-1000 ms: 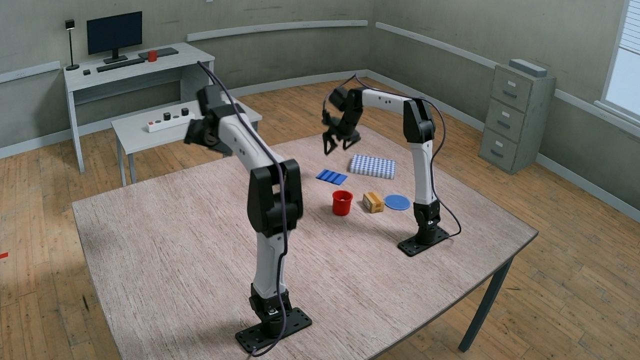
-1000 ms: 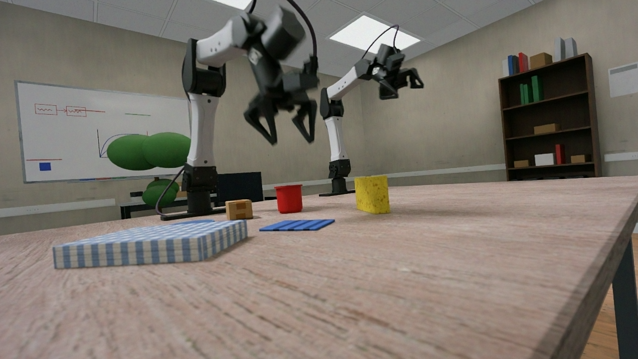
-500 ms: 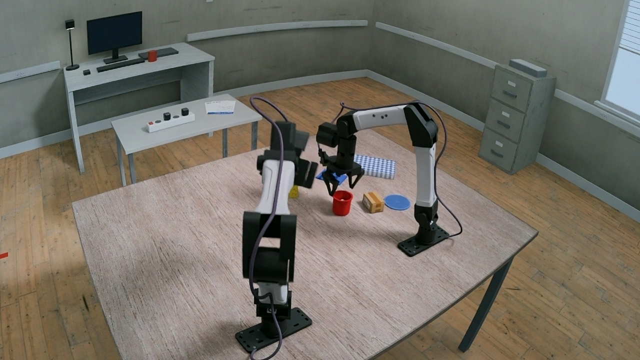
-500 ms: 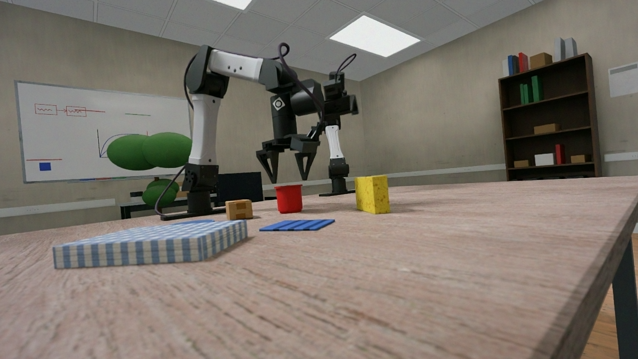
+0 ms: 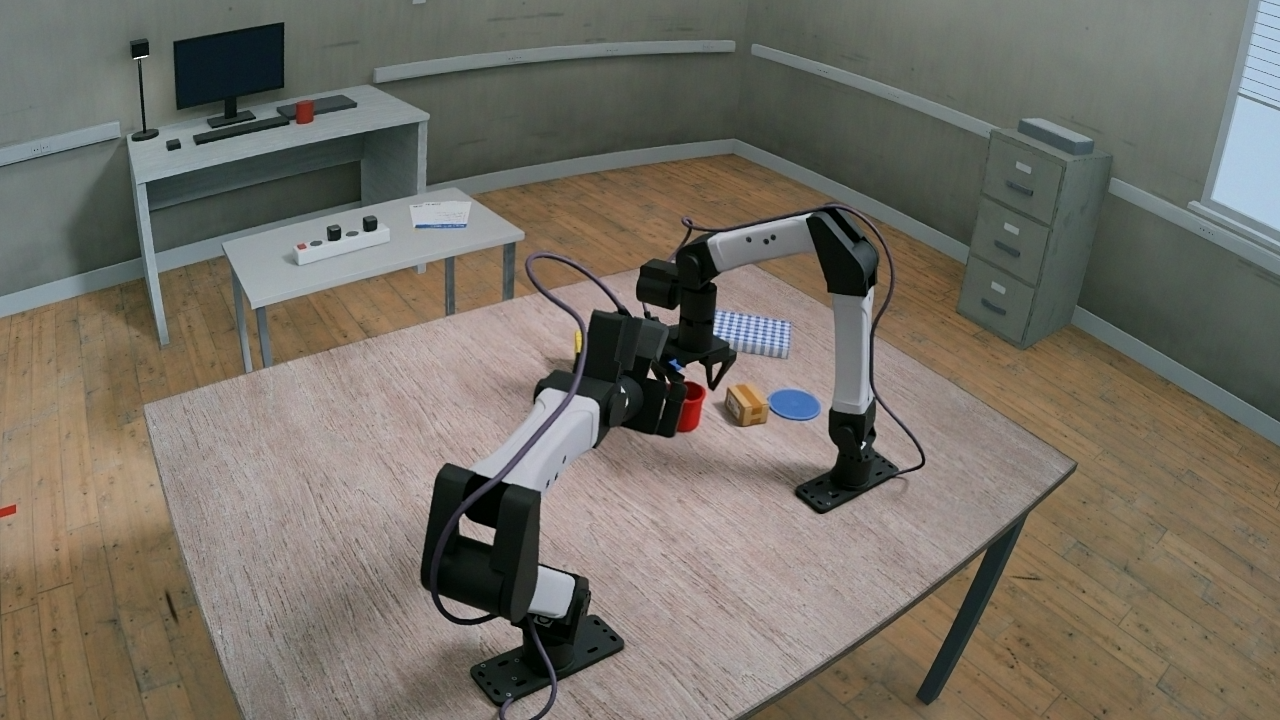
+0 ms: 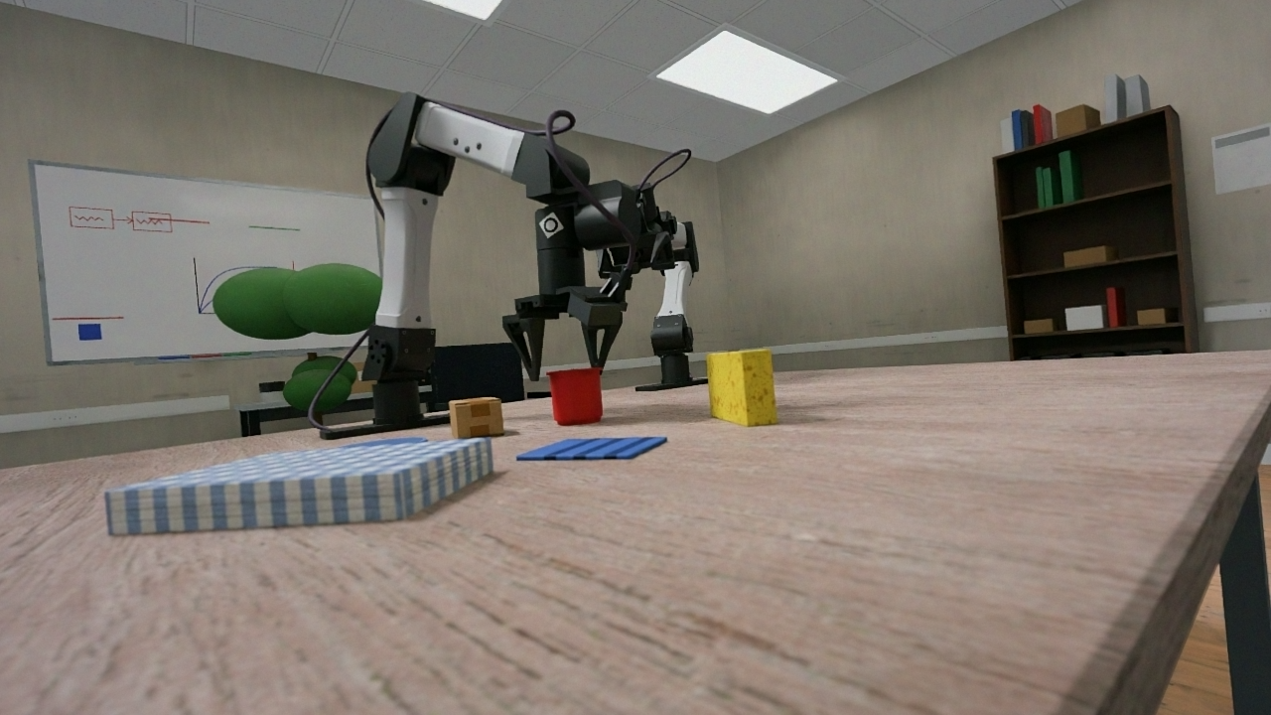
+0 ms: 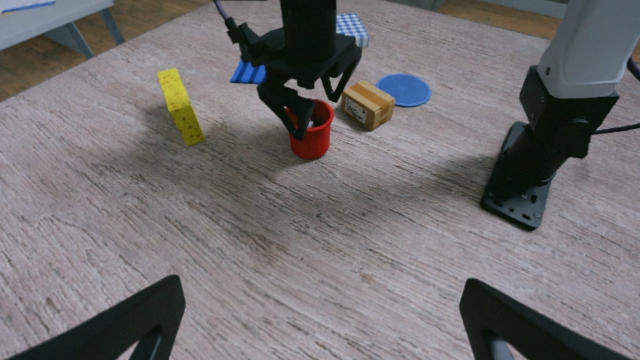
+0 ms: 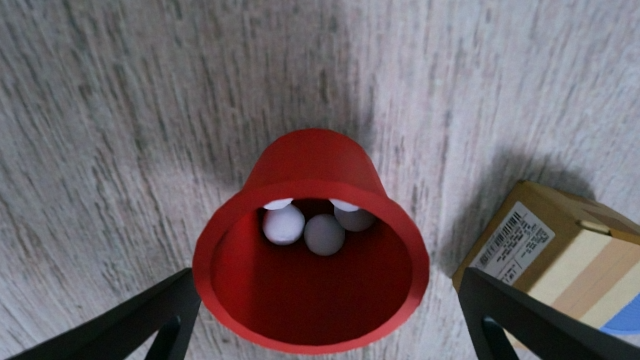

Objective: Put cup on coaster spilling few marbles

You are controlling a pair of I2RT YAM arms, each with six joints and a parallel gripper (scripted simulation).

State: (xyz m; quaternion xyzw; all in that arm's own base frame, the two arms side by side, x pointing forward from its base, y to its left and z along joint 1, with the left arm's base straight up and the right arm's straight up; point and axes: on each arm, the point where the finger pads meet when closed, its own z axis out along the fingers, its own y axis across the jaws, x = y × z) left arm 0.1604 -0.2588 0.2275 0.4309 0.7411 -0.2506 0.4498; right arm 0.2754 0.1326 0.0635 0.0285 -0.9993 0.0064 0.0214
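The right jaws (image 5: 691, 380) (image 6: 567, 373) spread wide over the marble-holding red cup (image 5: 691, 408) (image 6: 576, 397) (image 7: 311, 146) (image 8: 315, 160) on the table (image 5: 358, 447) (image 6: 622, 578) (image 7: 250, 225) (image 8: 100, 100); the blue coaster (image 5: 794, 404) (image 6: 395, 442) (image 7: 404, 90) (image 8: 627, 317) lies at three o'clock from it, viewed from above. The left jaws (image 5: 666, 411) (image 6: 657, 253), also wide, hold nothing.

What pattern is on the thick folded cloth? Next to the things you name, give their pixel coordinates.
Blue-and-white check on the cloth (image 5: 753, 334) (image 6: 302, 485) (image 7: 352, 27); exterior view shows it best.
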